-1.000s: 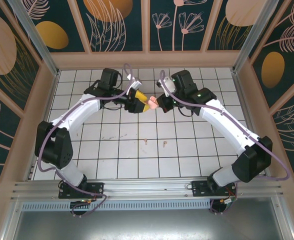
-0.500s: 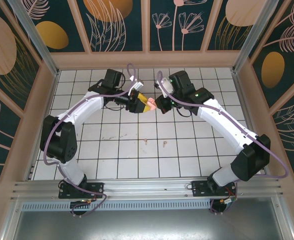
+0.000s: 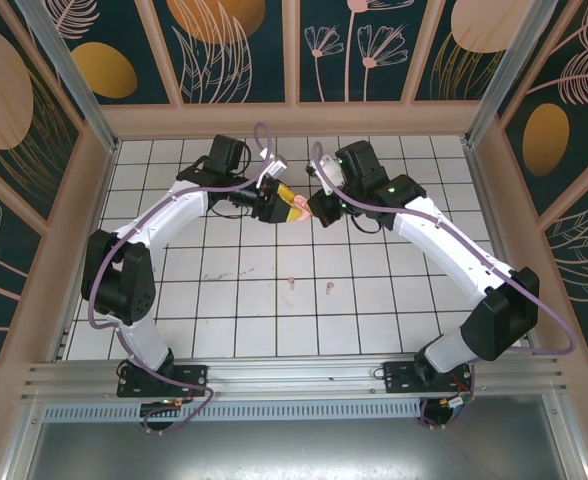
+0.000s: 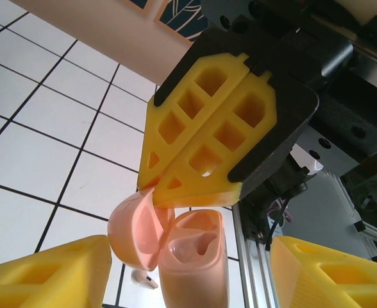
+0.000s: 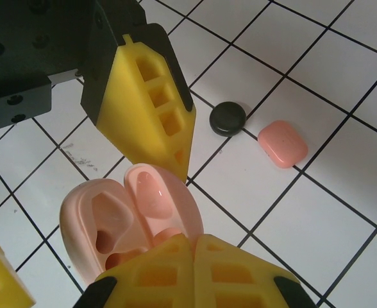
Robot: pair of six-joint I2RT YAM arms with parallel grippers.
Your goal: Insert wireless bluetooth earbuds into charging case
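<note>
Your right end effector [image 5: 192,242] is clenching the open case [image 5: 121,218], holding it aloft over the far tabletop [image 3: 234,320]. Your left end effector [image 4: 188,260] is standing released, spread either side of the case; whether it is touching is unclear. The earbuds [image 3: 290,283] are lying on the tabletop, well apart from both, below and toward the arm bases, roughly midway between arms. The right, once free, is looking likelier to fetch them. Their long axis is too small to tell.
</note>
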